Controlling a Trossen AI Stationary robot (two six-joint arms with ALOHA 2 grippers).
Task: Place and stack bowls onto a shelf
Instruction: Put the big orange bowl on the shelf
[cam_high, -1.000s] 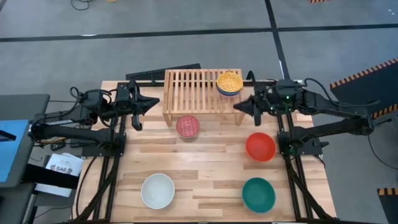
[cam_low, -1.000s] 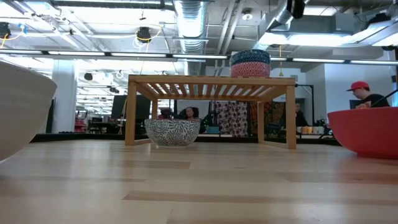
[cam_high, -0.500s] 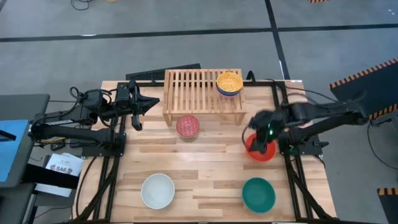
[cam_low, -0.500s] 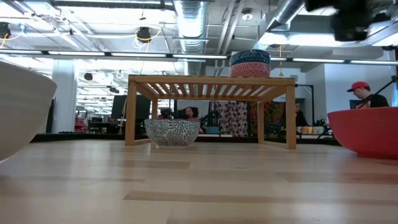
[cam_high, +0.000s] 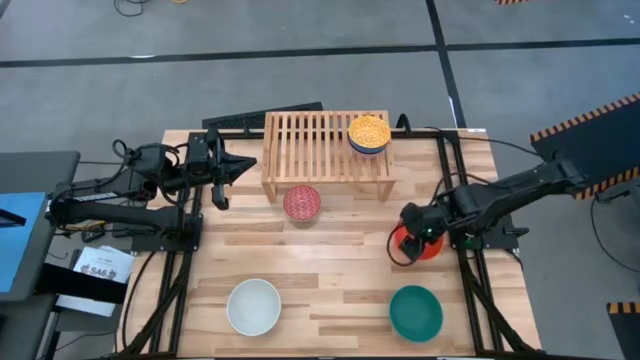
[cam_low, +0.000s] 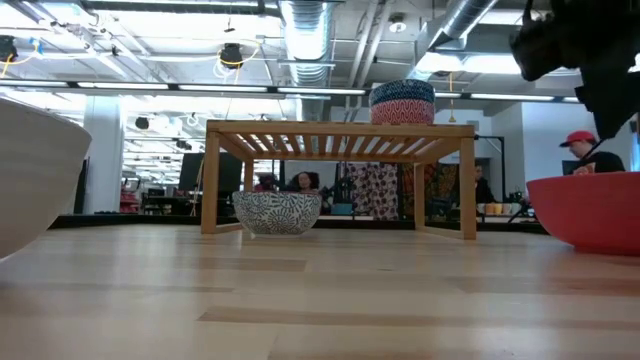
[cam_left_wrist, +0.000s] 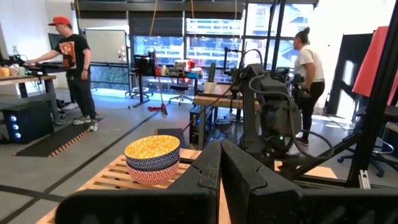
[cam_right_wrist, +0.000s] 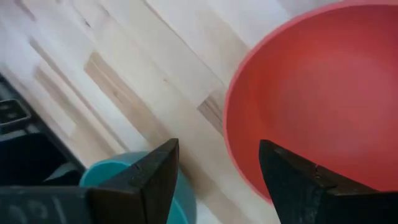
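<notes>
The red bowl (cam_right_wrist: 311, 93) rests on its base on the table at the right. My right gripper (cam_right_wrist: 217, 171) hangs just above it, pointing steeply down and open. One finger (cam_right_wrist: 155, 177) is outside the bowl's rim and the other (cam_right_wrist: 292, 180) is over its inside, touching nothing. In the high view this gripper (cam_high: 398, 248) covers most of the red bowl (cam_high: 428, 250). The shelf (cam_high: 325, 150) stands at the far edge and carries a stack of bowls (cam_high: 368, 133) with the yellow one on top. My left gripper (cam_high: 225, 170) waits shut, left of the shelf.
A pink-red patterned bowl (cam_high: 302, 202) sits on the table in front of the shelf. A white bowl (cam_high: 253, 306) is near left and a teal bowl (cam_high: 415, 312) near right, close to the red one. People stand in the room beyond.
My right gripper has swung from beside the shelf's right end toward the table's near edge and come down over the red bowl. It has tipped from about level to pointing steeply down. The bowls have not moved.
</notes>
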